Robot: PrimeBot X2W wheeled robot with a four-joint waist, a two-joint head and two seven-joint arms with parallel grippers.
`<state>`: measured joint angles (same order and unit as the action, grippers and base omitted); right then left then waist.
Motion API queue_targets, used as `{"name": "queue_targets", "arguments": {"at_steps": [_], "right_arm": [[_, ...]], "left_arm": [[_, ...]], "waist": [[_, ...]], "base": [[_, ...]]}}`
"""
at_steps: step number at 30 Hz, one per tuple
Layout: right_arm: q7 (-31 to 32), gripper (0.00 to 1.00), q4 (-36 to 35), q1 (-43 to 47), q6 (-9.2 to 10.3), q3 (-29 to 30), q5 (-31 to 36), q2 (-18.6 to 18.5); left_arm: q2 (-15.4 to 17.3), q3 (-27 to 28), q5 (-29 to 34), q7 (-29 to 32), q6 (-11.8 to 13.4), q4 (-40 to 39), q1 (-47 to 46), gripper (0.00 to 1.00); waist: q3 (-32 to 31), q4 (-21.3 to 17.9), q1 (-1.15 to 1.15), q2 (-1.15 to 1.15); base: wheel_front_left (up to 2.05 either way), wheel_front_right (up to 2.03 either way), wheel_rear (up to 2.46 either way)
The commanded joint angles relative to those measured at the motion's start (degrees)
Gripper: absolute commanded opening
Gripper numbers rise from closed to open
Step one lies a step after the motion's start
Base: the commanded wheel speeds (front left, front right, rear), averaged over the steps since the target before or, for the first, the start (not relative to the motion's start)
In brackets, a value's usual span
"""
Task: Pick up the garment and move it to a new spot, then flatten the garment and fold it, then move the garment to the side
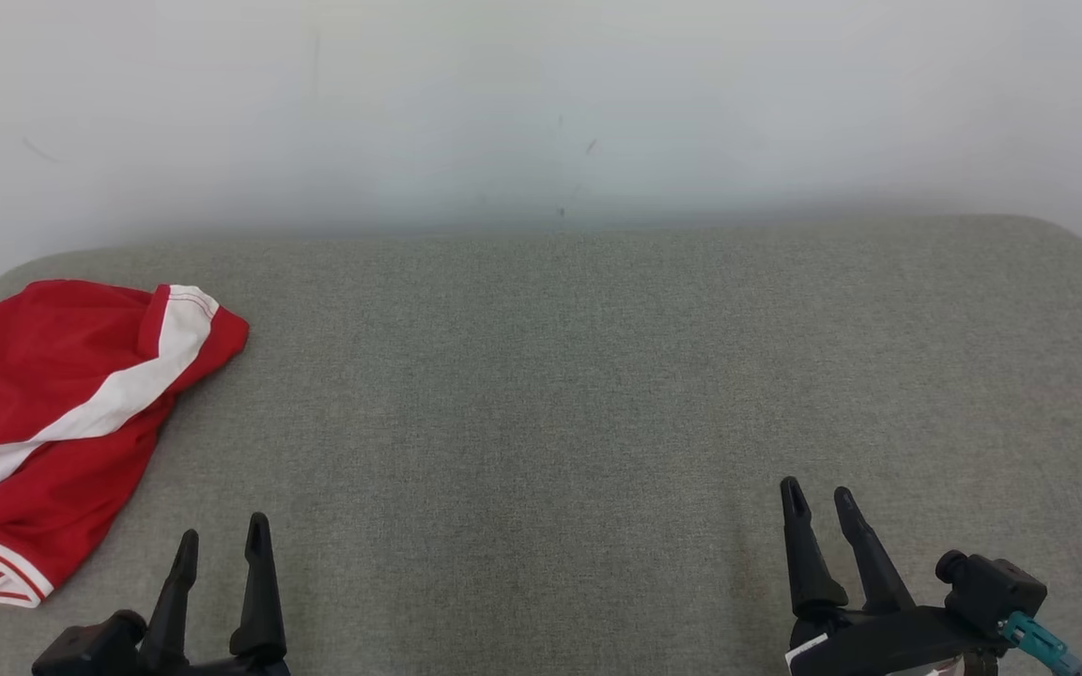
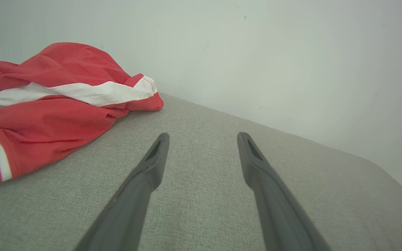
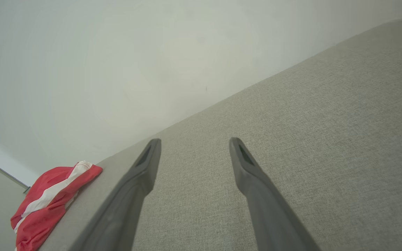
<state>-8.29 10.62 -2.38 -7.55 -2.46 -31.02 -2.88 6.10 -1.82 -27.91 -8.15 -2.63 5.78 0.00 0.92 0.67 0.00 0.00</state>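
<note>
The garment (image 1: 62,413) is red with a white stripe and striped cuffs, lying crumpled at the far left of the grey fabric surface (image 1: 541,394). It also appears at the upper left in the left wrist view (image 2: 54,108) and small at the lower left in the right wrist view (image 3: 47,202). My left gripper (image 1: 222,540) stands open at the lower left, just right of the garment and apart from it, nothing between its fingers (image 2: 152,164). My right gripper (image 1: 820,498) is open at the lower right, far from the garment, also empty.
A pale wall (image 1: 541,103) rises directly behind the grey surface. The surface's back corners are rounded, at the left behind the garment and at the far right (image 1: 1067,235). Bare grey fabric stretches between the two grippers.
</note>
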Motion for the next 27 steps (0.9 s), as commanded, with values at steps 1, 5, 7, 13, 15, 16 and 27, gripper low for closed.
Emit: {"name": "queue_targets", "arguments": {"at_steps": [1, 5, 7, 13, 15, 16, 27], "right_arm": [[-0.63, 1.0, -0.66, -0.08, 0.07, -0.34, 1.97, -0.01], [-1.19, 1.0, -0.59, -0.09, 0.07, -0.6, 4.36, -0.01], [-1.51, 1.0, -0.63, -0.08, 0.07, -0.7, 5.6, 0.0], [-2.33, 1.0, -0.76, 0.16, 0.08, -0.98, 9.01, 0.0], [-2.6, 1.0, -0.74, 0.23, 0.08, -1.04, 9.97, 0.0], [-2.68, 1.0, -0.74, 0.25, 0.08, -1.08, 10.47, 0.0], [-3.97, 1.0, -0.69, 0.42, 0.09, 0.01, 15.54, 0.01]], "left_arm": [[0.56, -0.21, 1.82, -0.72, 0.21, -0.91, 0.22, 1.0], [0.82, -0.66, 3.96, -1.33, 0.57, -1.17, 0.41, 1.0], [0.87, -0.8, 4.99, -1.6, 0.71, -1.31, 0.47, 1.0], [1.03, -1.17, 7.98, -2.45, 1.05, -1.71, 0.69, 1.0], [1.05, -1.24, 8.98, -2.65, 1.05, -1.89, 0.75, 1.0], [1.07, -1.25, 9.47, -2.84, 1.08, -1.96, 0.82, 1.0], [1.22, -0.71, 14.22, -4.09, 1.28, -2.75, 1.47, 1.0]], "waist": [[0.05, 0.02, 0.0, 0.0], [0.12, 0.04, 0.0, 0.0], [0.17, 0.05, 0.0, 0.0], [0.2, 0.13, 0.0, 0.0], [0.23, 0.17, 0.0, 0.0], [0.25, 0.18, 0.0, 0.0], [0.55, 0.2, 0.0, 0.0]], "base": [[0.0, 0.0, 0.0], [0.0, 0.0, 0.0], [0.0, 0.0, 0.0], [0.0, 0.0, 0.0], [0.0, 0.0, 0.0], [0.0, 0.0, 0.0], [0.0, 0.0, 0.0]]}}
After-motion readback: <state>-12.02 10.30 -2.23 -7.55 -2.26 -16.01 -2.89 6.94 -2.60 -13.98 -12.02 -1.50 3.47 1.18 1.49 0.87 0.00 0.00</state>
